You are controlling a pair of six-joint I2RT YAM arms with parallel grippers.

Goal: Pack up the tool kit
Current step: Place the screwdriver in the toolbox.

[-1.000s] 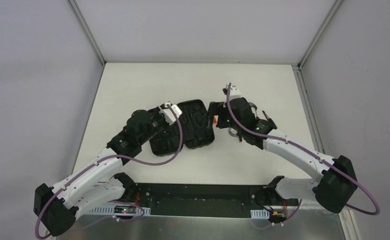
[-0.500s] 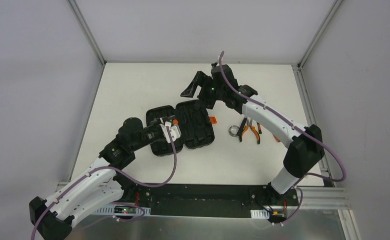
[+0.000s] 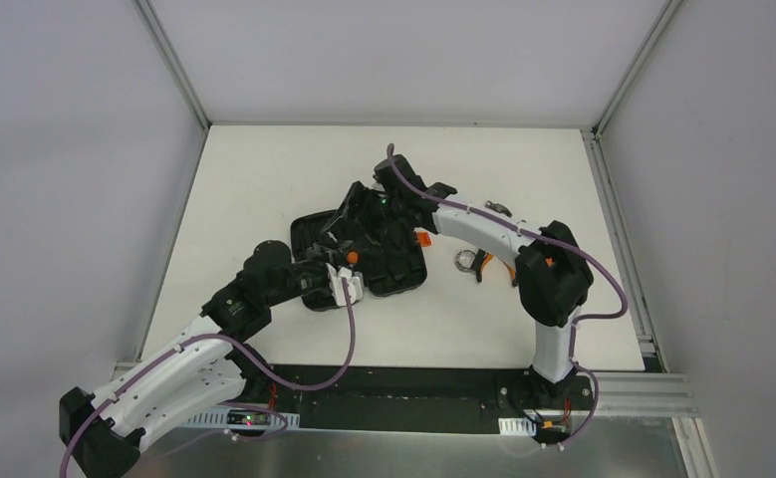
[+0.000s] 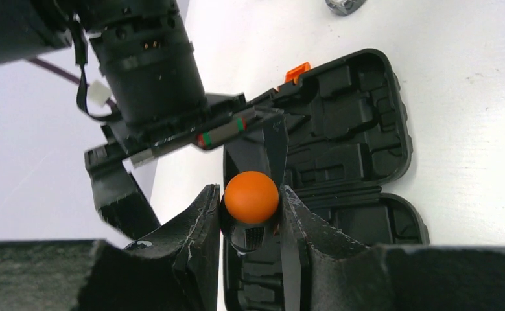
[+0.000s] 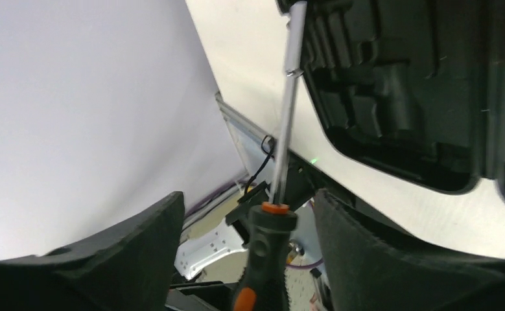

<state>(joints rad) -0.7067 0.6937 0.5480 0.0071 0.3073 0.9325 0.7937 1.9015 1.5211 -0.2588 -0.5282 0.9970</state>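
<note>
- Tool kit, nearest piece: screwdriver [image 4: 251,197], orange butt clamped between the left gripper [image 4: 251,206] fingers; left arm [image 3: 179,349] stretches forward from the near-left base.
- Right gripper [image 5: 248,201]: jaws spread, standing clear either side of the screwdriver's black handle; right arm [image 3: 553,284] rises to a bent elbow, forearm reaching leftward.
- Case [image 3: 403,271]: open flat mid-way across the white table [image 3: 264,179], partly covered by both grippers; orange latch [image 3: 423,239] on its right edge.
- Pliers [image 3: 483,264]: right of the case, partly behind the right arm; silvery item [image 3: 460,261] beside them, indistinct.
</note>
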